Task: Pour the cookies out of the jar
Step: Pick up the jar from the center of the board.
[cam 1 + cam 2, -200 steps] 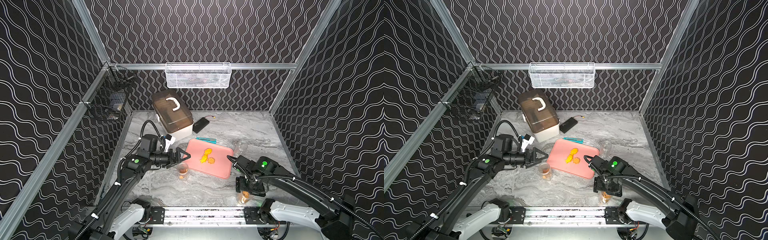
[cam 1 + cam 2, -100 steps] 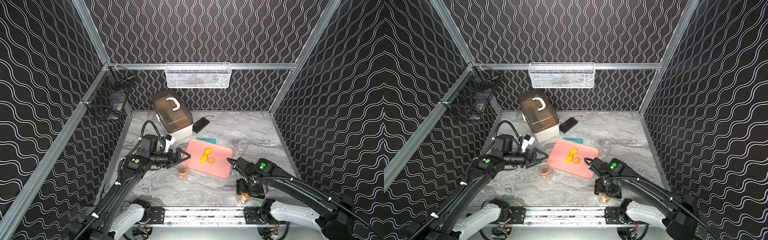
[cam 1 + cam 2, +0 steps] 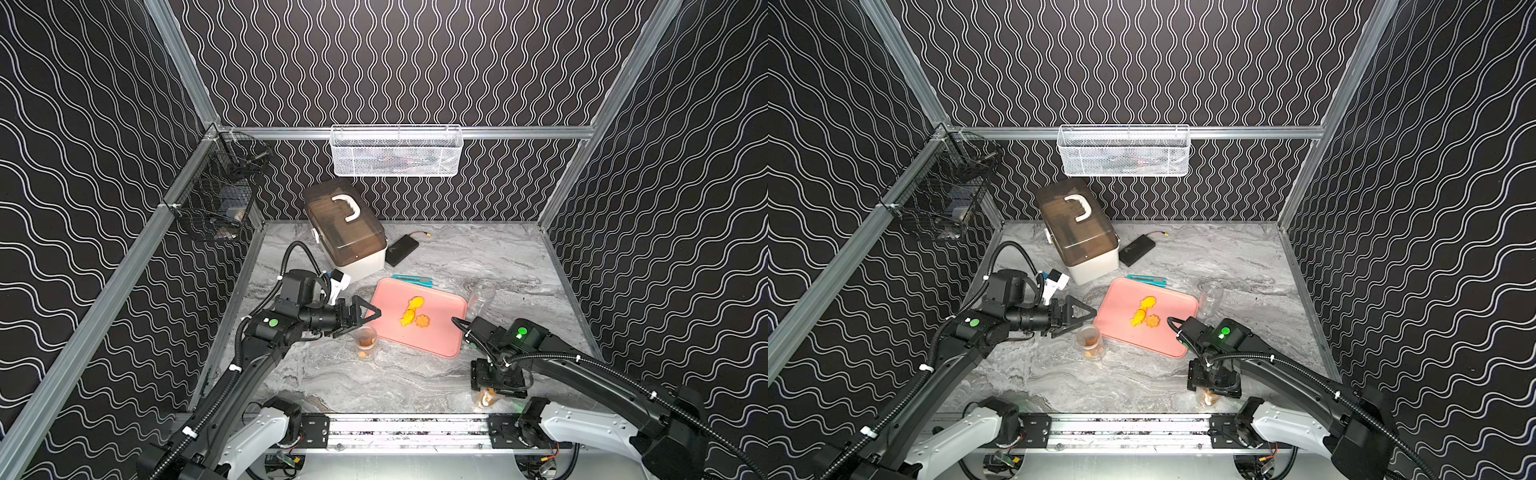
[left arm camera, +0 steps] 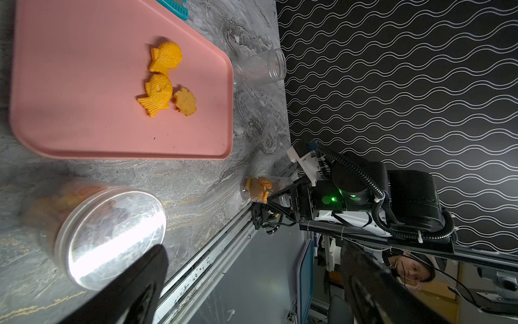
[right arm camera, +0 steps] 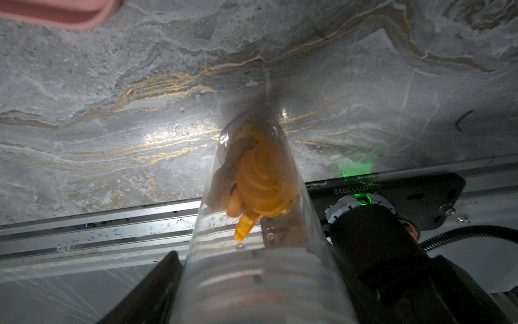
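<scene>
My left tool (image 3: 1084, 316) hangs wide open just above a jar (image 3: 1090, 337) holding cookies (image 3: 1089, 354), beside the pink tray (image 3: 1158, 340) where three more lie. My right tool (image 3: 1210, 388) points straight down onto a second jar (image 3: 1207, 400) at the counter's (image 3: 1121, 382) front edge.

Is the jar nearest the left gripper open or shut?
Shut: in the left wrist view a clear, glare-lit lid covers the jar, with cookies inside.

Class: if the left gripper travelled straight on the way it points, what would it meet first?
Probably the pink tray, whose near edge lies just ahead of the open left gripper; if it rides higher, it would pass over towards the empty jar. Height is unclear.
</scene>
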